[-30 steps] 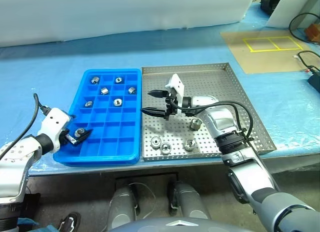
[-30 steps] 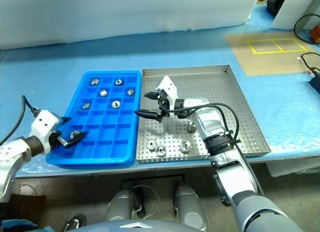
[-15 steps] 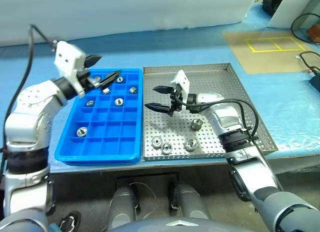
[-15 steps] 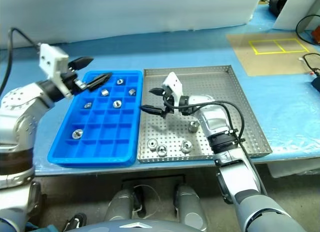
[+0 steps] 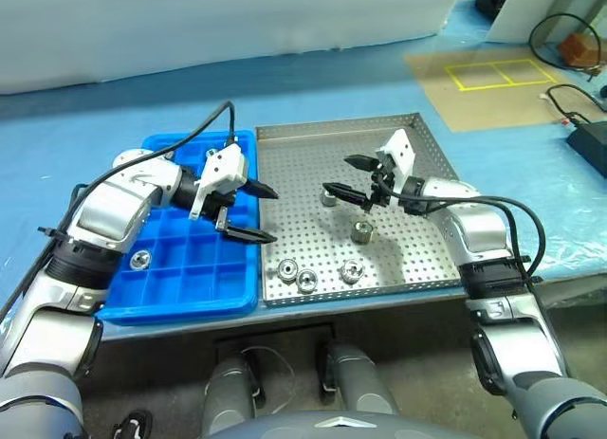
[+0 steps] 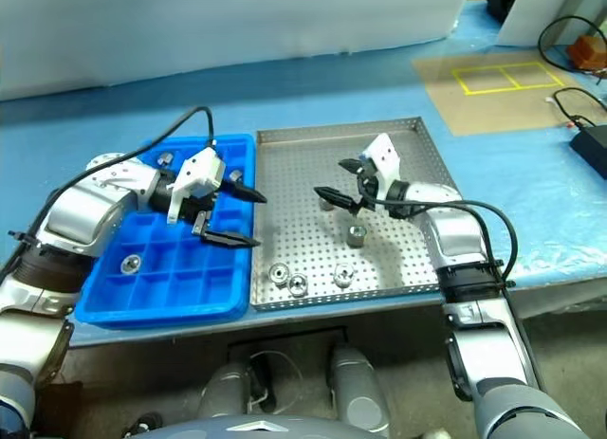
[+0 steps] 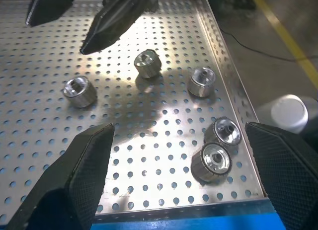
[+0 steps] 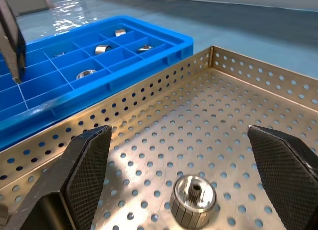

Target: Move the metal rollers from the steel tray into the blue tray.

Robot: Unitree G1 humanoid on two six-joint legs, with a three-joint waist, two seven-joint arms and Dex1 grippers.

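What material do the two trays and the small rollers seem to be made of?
Steel tray: looks like bare metal, shiny, punched with holes. Blue tray: likely moulded plastic, even colour, thin grid walls. Rollers: apparently polished metal with bright reflections.

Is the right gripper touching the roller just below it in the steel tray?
Apart. In the right wrist view the roller sits between the open fingers, tray floor visible on either side.

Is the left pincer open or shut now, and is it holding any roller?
Open and empty: the left pincer has its two black fingers spread wide over the blue tray's edge, with nothing between them.
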